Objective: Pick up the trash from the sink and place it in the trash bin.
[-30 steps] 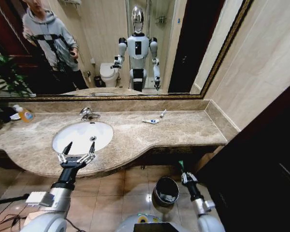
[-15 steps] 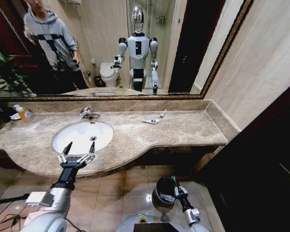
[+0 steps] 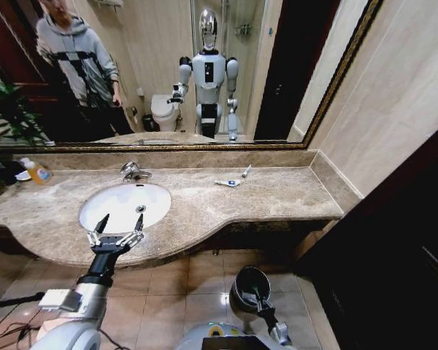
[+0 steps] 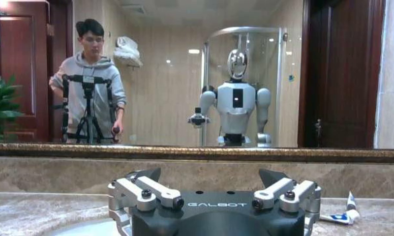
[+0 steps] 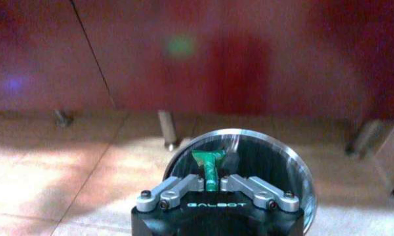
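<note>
Right tool [image 5: 211, 183] pinches green piece [image 5: 210, 164] above trash bin [image 5: 295, 167].

Counter's wide open, floor's the tight spot

Over the sink [image 3: 124, 206] there's loads of room: only the faucet [image 3: 133, 172] sticks up at the back rim, and the left gripper [image 3: 118, 226] hovers spread apart above the front edge. Down low, the right gripper [image 5: 212, 186], clamped on a green piece [image 5: 210, 164], sits right over the trash bin [image 3: 240, 294], with the counter's edge ahead, beyond the bin.
</note>
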Controlling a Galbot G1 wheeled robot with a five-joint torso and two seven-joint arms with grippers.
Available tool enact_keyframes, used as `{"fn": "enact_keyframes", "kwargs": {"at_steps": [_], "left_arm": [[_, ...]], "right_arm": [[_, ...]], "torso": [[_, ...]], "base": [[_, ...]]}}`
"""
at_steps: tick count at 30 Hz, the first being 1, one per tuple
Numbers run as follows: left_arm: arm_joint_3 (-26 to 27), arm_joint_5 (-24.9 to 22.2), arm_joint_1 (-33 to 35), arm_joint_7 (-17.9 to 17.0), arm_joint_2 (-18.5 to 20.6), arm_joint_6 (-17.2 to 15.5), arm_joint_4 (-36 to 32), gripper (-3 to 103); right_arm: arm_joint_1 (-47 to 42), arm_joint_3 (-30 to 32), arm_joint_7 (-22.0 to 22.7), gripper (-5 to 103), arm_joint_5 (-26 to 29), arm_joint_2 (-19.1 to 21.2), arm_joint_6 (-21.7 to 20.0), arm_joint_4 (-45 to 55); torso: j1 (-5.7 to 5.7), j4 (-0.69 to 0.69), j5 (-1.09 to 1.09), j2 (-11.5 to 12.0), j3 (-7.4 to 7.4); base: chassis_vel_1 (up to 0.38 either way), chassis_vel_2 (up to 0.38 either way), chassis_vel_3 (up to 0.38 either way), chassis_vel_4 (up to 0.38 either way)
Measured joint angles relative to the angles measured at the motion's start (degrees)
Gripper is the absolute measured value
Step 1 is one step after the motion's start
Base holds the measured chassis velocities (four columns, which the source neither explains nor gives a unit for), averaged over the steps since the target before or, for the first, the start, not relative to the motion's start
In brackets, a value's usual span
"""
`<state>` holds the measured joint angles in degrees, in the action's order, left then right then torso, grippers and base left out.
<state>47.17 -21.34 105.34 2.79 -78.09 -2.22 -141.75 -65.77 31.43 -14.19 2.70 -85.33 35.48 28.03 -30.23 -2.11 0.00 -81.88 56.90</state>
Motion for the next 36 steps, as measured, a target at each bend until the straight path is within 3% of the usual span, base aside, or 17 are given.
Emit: {"fn": "enact_keyframes", "kwargs": {"at_steps": [3, 6, 24, 27, 30, 32, 33, 36], "left_arm": [[0.0, 0.0, 0.0, 0.0, 0.0, 0.0, 0.0, 100], [0.0, 0.0, 0.0, 0.0, 0.0, 0.0, 0.0, 100], [0.0, 0.0, 0.0, 0.0, 0.0, 0.0, 0.0, 100], [0.0, 0.0, 0.0, 0.0, 0.0, 0.0, 0.0, 100], [0.0, 0.0, 0.0, 0.0, 0.0, 0.0, 0.0, 100], [0.0, 0.0, 0.0, 0.0, 0.0, 0.0, 0.0, 100], [0.0, 0.0, 0.0, 0.0, 0.0, 0.0, 0.0, 100], [0.0, 0.0, 0.0, 0.0, 0.0, 0.0, 0.0, 100]], "right_arm": [[3.4, 0.0, -0.4, 8, 0.1, -0.7, -1.8, -4.0], [6.1, 0.1, -1.1, 8, 1.7, -1.7, -7.7, -6.4], [11.2, 0.0, -0.2, 5, 2.2, -0.8, -17.3, -9.5], [11.6, -0.1, -0.3, 11, 2.2, -0.1, -17.9, -9.4], [12.0, -0.1, -1.4, 27, 1.9, 0.8, -18.9, -9.1], [12.2, -0.1, -1.6, 27, 1.7, 1.0, -19.2, -9.1], [12.3, 0.0, -1.6, 37, 1.7, 1.1, -19.5, -9.1], [12.2, 0.1, -1.9, 43, 1.7, 1.1, -19.7, -9.0]], "torso": [[0.00, -0.01, 0.00, 0.0, 0.00], [-0.01, 0.01, 0.00, 0.0, 0.00], [0.00, -0.01, 0.00, 0.0, 0.00], [0.00, 0.00, 0.00, 0.0, 0.00], [0.00, 0.00, 0.00, 0.0, 0.00], [0.00, 0.00, 0.00, 0.0, 0.00], [0.00, 0.00, 0.00, 0.0, 0.00], [0.00, 0.00, 0.01, 0.0, 0.00]], "base": [[0.000, 0.000, 0.000, 0.000], [0.000, 0.000, 0.000, 0.000], [0.000, 0.000, 0.000, 0.000], [0.000, 0.000, 0.000, 0.000], [0.000, 0.000, 0.000, 0.000], [0.000, 0.000, 0.000, 0.000], [0.000, 0.000, 0.000, 0.000], [0.000, 0.000, 0.000, 0.000]]}}
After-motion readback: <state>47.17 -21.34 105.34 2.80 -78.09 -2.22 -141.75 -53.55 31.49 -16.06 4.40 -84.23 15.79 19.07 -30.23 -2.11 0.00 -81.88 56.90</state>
